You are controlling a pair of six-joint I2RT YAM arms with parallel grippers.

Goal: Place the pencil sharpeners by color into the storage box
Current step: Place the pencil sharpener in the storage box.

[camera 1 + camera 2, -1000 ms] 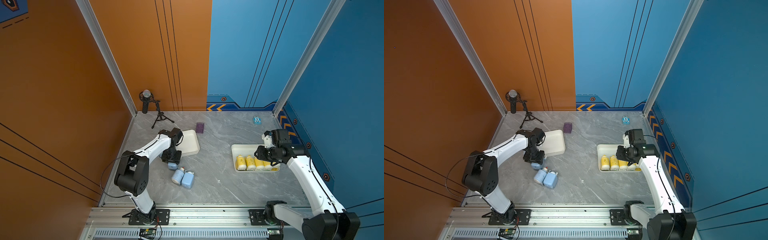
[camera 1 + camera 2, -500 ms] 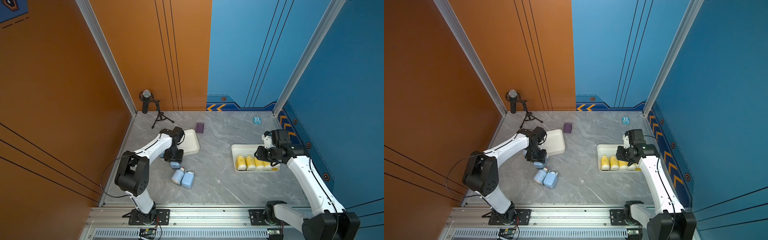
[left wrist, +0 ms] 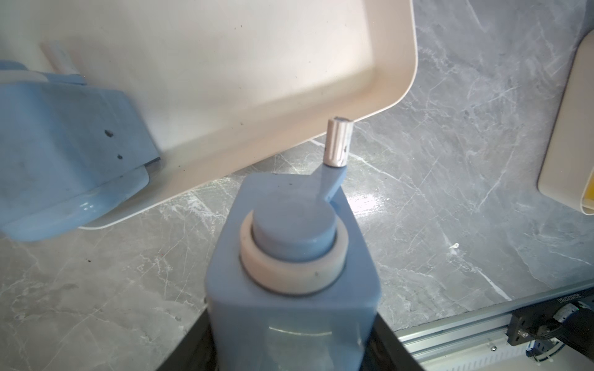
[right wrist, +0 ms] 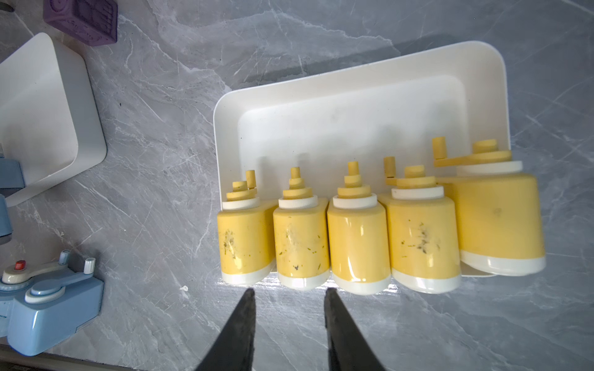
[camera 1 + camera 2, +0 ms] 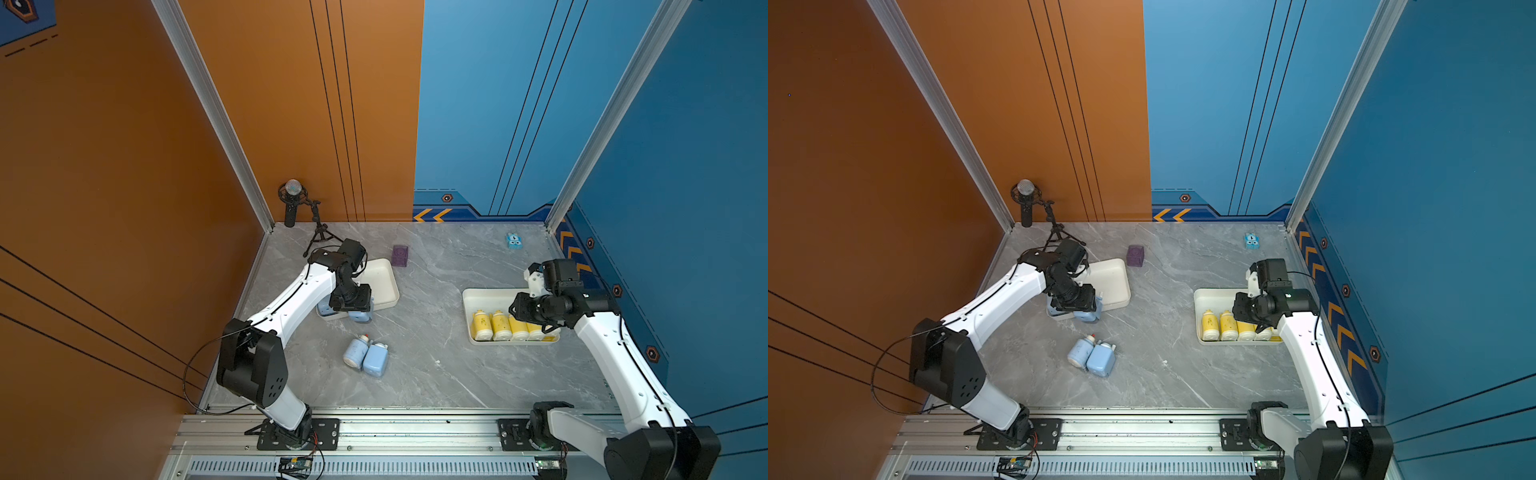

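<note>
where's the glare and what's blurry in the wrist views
Right wrist: bright glare on the grey marble tabletop at the white bases of the yellow bottle-shaped plastic sharpeners. Left wrist: the light blue squarish sharpener in the cream plastic tray looks blurred.

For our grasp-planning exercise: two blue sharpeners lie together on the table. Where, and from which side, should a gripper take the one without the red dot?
That sharpener lies flat, squarish body touching its neighbour. Probably best from above, jaws across the narrower white collar at its crank end, where there is room.
</note>
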